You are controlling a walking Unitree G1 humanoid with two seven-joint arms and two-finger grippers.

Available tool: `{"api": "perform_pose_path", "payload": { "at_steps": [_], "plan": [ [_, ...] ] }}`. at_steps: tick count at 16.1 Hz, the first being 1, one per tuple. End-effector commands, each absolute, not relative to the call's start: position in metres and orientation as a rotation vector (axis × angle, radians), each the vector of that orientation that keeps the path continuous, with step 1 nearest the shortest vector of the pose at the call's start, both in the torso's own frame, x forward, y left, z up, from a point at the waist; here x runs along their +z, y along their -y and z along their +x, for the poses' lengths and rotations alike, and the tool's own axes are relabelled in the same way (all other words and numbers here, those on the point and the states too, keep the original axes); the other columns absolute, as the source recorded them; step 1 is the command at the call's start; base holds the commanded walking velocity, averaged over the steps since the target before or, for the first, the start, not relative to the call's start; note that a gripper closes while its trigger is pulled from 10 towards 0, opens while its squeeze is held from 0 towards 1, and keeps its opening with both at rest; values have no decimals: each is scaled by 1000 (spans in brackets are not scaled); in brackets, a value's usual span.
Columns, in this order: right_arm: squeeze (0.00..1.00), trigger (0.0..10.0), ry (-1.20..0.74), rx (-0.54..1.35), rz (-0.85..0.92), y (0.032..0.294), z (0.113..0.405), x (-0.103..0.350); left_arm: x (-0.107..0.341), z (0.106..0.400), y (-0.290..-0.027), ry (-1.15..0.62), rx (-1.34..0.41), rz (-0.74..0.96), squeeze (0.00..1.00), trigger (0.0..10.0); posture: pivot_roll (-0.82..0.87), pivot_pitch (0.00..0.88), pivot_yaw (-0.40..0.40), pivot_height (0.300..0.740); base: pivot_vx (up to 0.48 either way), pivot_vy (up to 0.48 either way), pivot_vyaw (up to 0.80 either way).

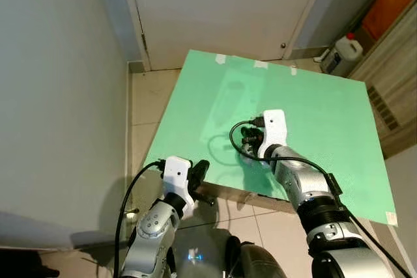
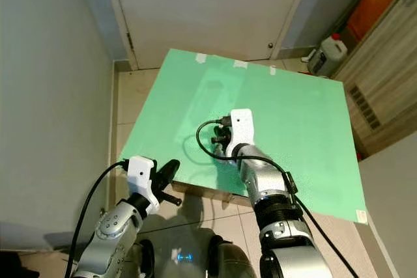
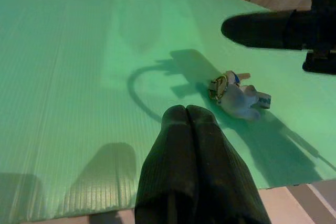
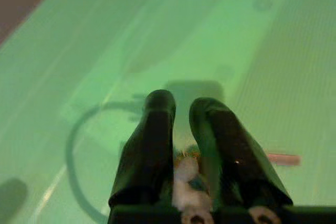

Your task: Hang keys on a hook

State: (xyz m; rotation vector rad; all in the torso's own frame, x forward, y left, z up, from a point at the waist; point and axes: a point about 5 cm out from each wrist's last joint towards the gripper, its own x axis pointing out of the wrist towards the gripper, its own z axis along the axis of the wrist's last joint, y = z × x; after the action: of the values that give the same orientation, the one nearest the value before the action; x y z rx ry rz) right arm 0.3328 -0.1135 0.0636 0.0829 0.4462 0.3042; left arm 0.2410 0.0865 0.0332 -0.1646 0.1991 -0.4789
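You have one bunch of keys (image 3: 234,94), one green board (image 1: 313,115), one white jug (image 1: 343,52) and two grippers.
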Motion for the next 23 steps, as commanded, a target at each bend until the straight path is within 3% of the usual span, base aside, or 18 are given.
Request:
{"api": "perform_pose_path", "payload": {
  "at_steps": [1, 4, 6, 7, 8, 12, 14, 17, 23],
  "plan": [
    [1000, 10000, -499, 294, 41, 117, 331, 57, 33, 237, -75, -208, -483, -208, 0, 10000, 58, 215, -62, 740, 0, 0, 0],
    [1000, 10000, -558, 293, -80, 120, 333, 55, 33, 237, -74, -208, -480, -211, 0, 10000, 57, 218, -67, 740, 0, 0, 0],
    [1000, 10000, -485, 455, -5, 103, 335, 72, 33, 236, -73, -212, -481, -213, 0, 10000, 56, 219, -68, 740, 0, 0, 0],
    [898, 10000, -472, 496, 15, 100, 333, 75, 32, 236, -73, -212, -480, -214, 0, 10000, 55, 217, -68, 740, 0, 0, 0],
    [0, 10000, -473, 538, 3, 99, 329, 75, 32, 236, -73, -213, -480, -214, 0, 10000, 53, 220, -69, 740, 0, 0, 0],
    [0, 10000, -507, 518, -228, 120, 310, 62, 32, 234, -73, -215, -479, -218, 0, 10000, 43, 225, -69, 740, 0, 0, 0],
    [0, 10000, -380, 509, -157, 120, 306, 73, 31, 234, -72, -217, -481, -219, 0, 10000, 39, 224, -68, 740, 0, 0, 0],
    [0, 10000, -402, 538, -135, 114, 282, 60, 32, 235, -73, -216, -484, -219, 0, 10000, 34, 224, -65, 740, 0, 0, 0],
    [0, 10000, -377, 461, -110, 108, 277, 52, 32, 235, -72, -217, -488, -221, 0, 10000, 36, 224, -61, 740, 0, 0, 0]
  ]
}}
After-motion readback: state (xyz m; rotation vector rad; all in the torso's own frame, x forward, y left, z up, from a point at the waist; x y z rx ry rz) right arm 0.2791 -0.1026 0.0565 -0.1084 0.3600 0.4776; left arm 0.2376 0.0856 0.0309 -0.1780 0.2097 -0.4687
